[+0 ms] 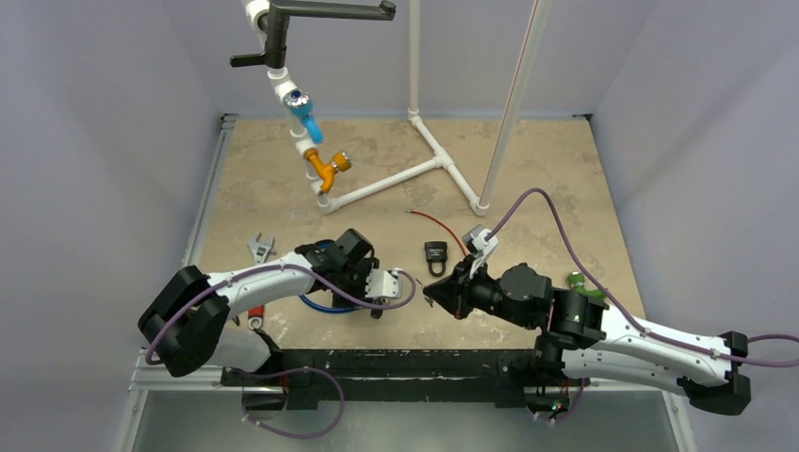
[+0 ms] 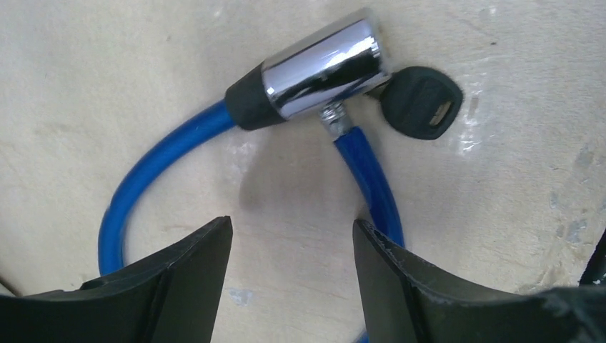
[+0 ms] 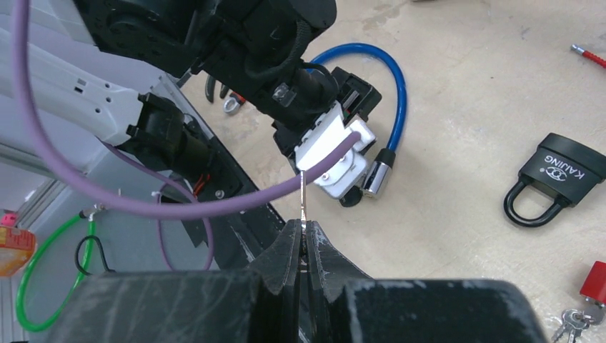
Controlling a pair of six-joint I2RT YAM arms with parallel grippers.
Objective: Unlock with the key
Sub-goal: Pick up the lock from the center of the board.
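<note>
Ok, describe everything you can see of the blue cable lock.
The blue cable lock lies flat on the beige table. Its shiny chrome barrel has a black collar where the glossy blue cable loops out; the cable's other end meets the barrel's side by a metal pin. A black-headed key sits at the barrel's end. The left gripper hovers open above, not touching.

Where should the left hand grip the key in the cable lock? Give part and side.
Grip the key by its flat black head, jutting from the end of the chrome cylinder. Its broad face looks upward, so likely come from above with the open left hand, fingers across its narrow edges.
</note>
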